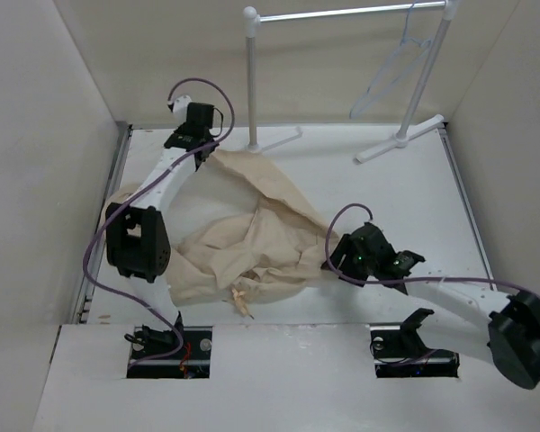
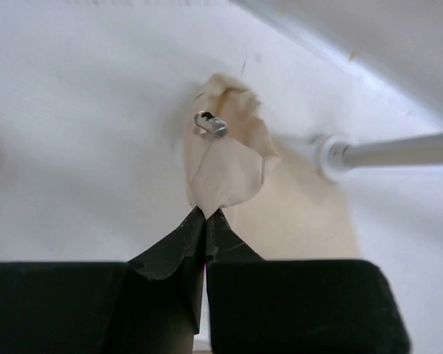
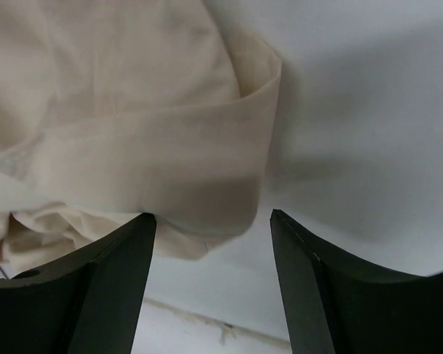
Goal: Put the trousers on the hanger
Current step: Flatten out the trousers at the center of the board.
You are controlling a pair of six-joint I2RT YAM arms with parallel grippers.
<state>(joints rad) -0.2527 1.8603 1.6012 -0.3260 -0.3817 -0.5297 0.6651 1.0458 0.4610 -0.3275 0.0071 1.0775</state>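
The beige trousers (image 1: 252, 243) lie crumpled across the middle of the table. My left gripper (image 1: 209, 153) is at their far corner, near the rail post. In the left wrist view its jaws (image 2: 205, 214) are shut on a pinched tip of the trousers (image 2: 229, 166), which carries a metal button (image 2: 210, 123). My right gripper (image 1: 335, 261) sits at the cloth's right edge. It stands open (image 3: 213, 215), with a fold of the trousers (image 3: 133, 110) just ahead of its left finger and nothing held. The thin hanger (image 1: 391, 67) hangs from the rail at the back right.
A white garment rail (image 1: 342, 13) stands at the back. One post (image 1: 251, 81) is close to my left gripper, and its foot (image 2: 332, 151) shows in the left wrist view. The stand's right foot (image 1: 400, 139) rests on the table. Walls enclose the table on the left and right.
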